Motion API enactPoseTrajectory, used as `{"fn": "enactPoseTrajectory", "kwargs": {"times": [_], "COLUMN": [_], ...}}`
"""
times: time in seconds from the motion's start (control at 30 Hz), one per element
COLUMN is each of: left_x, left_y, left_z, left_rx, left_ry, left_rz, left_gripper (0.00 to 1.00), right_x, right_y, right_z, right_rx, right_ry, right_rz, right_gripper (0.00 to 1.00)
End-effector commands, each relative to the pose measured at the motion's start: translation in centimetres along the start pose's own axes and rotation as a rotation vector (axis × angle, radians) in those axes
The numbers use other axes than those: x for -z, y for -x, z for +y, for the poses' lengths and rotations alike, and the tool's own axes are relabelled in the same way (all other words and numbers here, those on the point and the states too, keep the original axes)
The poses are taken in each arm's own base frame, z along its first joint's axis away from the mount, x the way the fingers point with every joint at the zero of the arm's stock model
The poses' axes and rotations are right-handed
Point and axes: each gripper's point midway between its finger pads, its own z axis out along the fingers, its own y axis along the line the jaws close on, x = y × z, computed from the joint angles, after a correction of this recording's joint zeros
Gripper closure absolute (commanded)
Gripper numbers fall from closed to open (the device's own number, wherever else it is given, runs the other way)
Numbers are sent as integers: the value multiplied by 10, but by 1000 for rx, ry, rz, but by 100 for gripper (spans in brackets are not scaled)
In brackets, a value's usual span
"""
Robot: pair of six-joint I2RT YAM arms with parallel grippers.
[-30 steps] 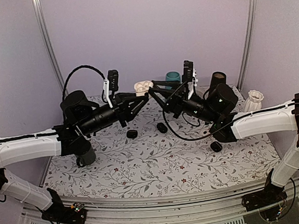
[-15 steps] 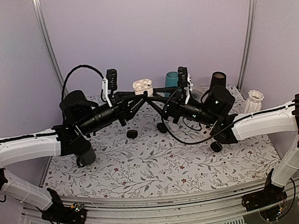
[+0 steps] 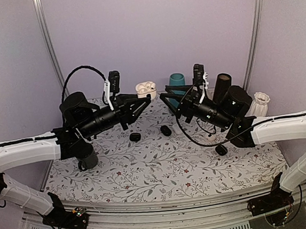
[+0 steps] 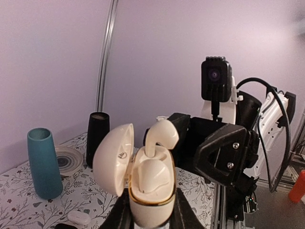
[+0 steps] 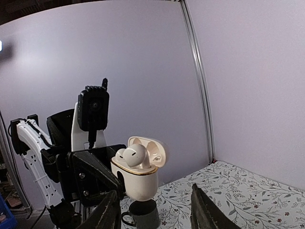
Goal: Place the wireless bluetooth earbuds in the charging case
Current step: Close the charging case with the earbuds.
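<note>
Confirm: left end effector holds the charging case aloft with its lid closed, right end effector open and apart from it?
Not closed: the left wrist view shows the charging case with its lid open. The left end effector does hold it aloft, the right end effector open and apart.

L arm, R arm: white shells, blk joints; blk cam on white bracket above L claw; blk cable behind.

No legible text found. One small dark mark inside the open lid of the small white rounded plastic clamshell charging case, too small to read.
</note>
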Motion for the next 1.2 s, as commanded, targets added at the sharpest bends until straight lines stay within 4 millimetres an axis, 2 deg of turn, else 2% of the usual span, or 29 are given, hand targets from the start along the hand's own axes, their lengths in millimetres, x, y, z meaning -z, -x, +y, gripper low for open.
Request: {"fn": "enactPoseTrajectory", "kwargs": {"times": [0.0, 0.2, 0.5, 0.73, 0.93, 1.17], "left_x": [9, 11, 11, 11, 8, 7], "left_y": [8, 4, -3, -7, -10, -13], "left_z": [-9, -20, -26, -31, -32, -33], "left_rx": [-41, -47, -31, -18, -3, 5], "left_ry": [-50, -131, -211, -276, -299, -315], "left_rz": [-5, 18, 51, 73, 88, 96], "left_gripper": [100, 100, 100, 100, 100, 100], "right_x": [9, 9, 13, 17, 11, 5], "right_y": [8, 12, 16, 22, 18, 14], "right_z": [-4, -8, 12, 19, 31, 28], "right_rx": [13, -18, 7, 1, -1, -8], "right_ry": [-58, -76, 22, 96, 181, 173], "right_rz": [16, 65, 107, 130, 171, 185], "right_gripper": [51, 53, 60, 55, 49, 46]}}
